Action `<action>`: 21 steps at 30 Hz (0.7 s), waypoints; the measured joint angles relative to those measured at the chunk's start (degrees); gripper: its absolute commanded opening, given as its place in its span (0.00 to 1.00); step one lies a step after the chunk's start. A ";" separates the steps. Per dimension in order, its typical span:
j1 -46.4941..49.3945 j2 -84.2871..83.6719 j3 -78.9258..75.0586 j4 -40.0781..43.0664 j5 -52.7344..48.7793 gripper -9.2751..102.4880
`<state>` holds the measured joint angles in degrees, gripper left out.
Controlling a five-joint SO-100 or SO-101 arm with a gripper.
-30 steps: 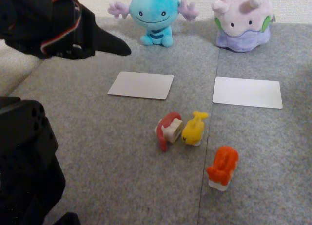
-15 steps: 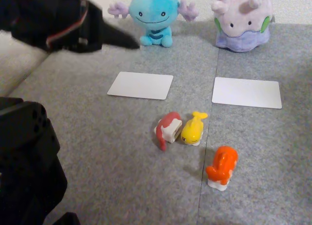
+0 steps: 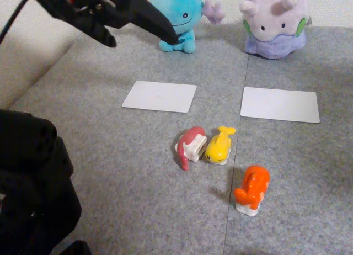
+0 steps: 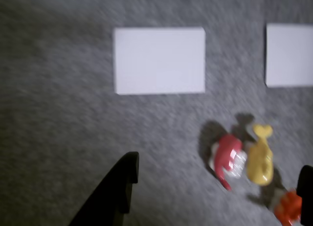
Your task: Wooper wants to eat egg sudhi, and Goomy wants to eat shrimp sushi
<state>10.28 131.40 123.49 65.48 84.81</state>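
Observation:
In the fixed view, Wooper (image 3: 182, 15) sits at the back, its left side hidden behind my black gripper (image 3: 146, 37), which hangs high above the carpet. Goomy (image 3: 274, 23) sits at the back right. The yellow egg sudhi (image 3: 219, 146) lies mid-carpet beside a red-and-white piece (image 3: 190, 145). The orange shrimp sushi (image 3: 252, 190) stands nearer the front. In the wrist view my gripper (image 4: 218, 166) is open and empty, its fingers (image 4: 117, 192) wide apart, with the egg sudhi (image 4: 259, 160) and shrimp sushi (image 4: 288, 208) far below.
Two white cards lie on the grey carpet, one (image 3: 160, 96) in front of Wooper and one (image 3: 280, 105) in front of Goomy. The arm's black base (image 3: 33, 194) fills the front left. A carpet seam (image 3: 237, 155) runs front to back.
My gripper has risen and swung right toward the back, and now overlaps Wooper's left side. The sushi pieces, cards and plushes have not moved.

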 measured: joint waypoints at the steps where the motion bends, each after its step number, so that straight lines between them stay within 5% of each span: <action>1: 1.41 -1.49 -1.23 1.32 -0.79 0.42; 10: 12.48 -10.55 -7.03 9.67 -13.62 0.42; 21: 29.36 -19.34 -7.03 9.23 -30.15 0.42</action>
<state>39.64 112.06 116.46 74.71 54.67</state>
